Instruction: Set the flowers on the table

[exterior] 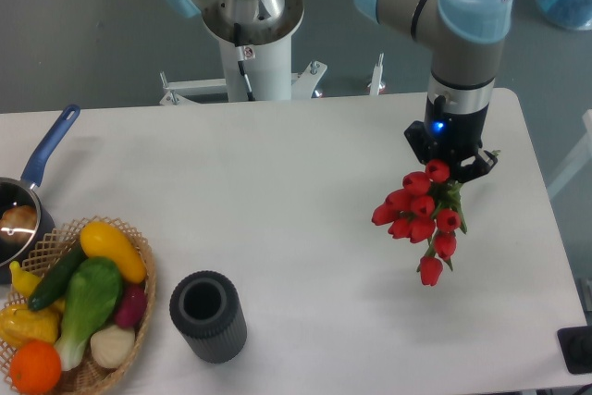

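Observation:
A bunch of red tulips (421, 215) with green stems hangs from my gripper (450, 168) at the right side of the white table (277, 191). The gripper is shut on the stem end, and the blooms point down and to the left. The bunch looks lifted a little above the table, with a faint shadow beneath it. The fingertips are partly hidden by the flowers.
A dark grey ribbed cylindrical vase (208, 315) stands at the front left of centre. A wicker basket (141, 295) of vegetables and fruit sits at the front left corner. A blue-handled pot (28, 201) is at the left edge. The robot base (250, 34) is behind.

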